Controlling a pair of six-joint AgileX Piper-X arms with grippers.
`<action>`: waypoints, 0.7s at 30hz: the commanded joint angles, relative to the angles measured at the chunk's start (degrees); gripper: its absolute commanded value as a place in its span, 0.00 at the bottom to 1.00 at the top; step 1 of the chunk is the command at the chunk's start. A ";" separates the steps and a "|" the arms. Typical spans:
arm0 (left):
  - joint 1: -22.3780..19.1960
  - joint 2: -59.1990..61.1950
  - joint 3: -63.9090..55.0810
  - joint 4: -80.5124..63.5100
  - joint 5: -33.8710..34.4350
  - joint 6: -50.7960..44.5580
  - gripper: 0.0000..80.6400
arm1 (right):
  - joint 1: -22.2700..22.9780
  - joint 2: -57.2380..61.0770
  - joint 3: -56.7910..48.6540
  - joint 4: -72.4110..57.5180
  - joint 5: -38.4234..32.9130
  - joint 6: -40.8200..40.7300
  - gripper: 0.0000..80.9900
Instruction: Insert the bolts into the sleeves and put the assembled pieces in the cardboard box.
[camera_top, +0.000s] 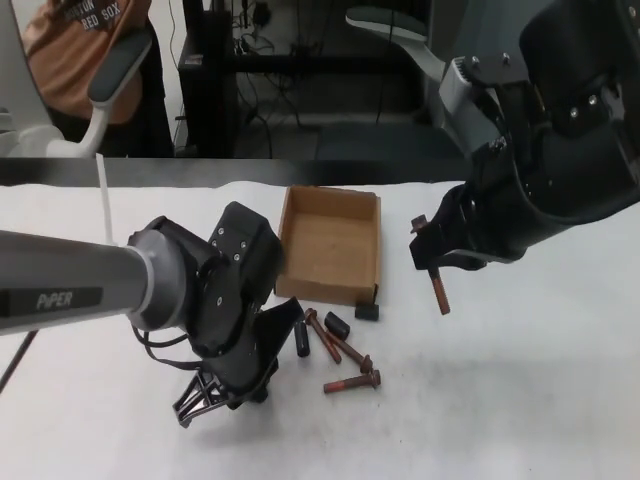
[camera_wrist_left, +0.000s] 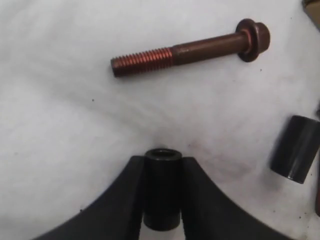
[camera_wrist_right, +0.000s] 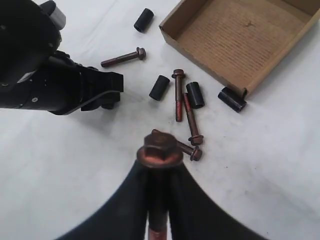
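Observation:
My left gripper (camera_wrist_left: 162, 167) is shut on an upright black sleeve (camera_wrist_left: 162, 195), low over the white cloth, just short of a loose copper bolt (camera_wrist_left: 192, 47). My right gripper (camera_wrist_right: 160, 172) is shut on another copper bolt (camera_wrist_right: 161, 150), held head-up in the air to the right of the cardboard box (camera_top: 375, 250); that bolt (camera_top: 438, 292) hangs threads-down. On the cloth in front of the box lie three more bolts (camera_wrist_right: 177, 95) and several loose black sleeves (camera_wrist_right: 160, 87). The box (camera_wrist_right: 202, 59) holds nothing.
The left arm (camera_top: 200, 290) lies low across the front left of the bench. One sleeve (camera_top: 367, 312) rests against the box's front right corner. Another sleeve (camera_wrist_left: 296, 149) lies close beside the left gripper. Bare white cloth stretches to the right and front right.

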 joint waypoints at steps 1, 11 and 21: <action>-0.01 0.99 0.19 1.32 1.71 -0.40 0.01 | -0.21 -0.68 -1.32 -1.25 -0.87 0.56 0.00; -0.01 -2.24 0.19 -4.75 5.15 9.61 0.02 | -0.29 -0.68 -2.78 -1.54 1.83 0.79 0.00; -0.12 -22.30 0.45 -17.91 -0.56 34.01 0.02 | -0.96 -6.11 -1.80 -5.39 5.42 -2.00 0.00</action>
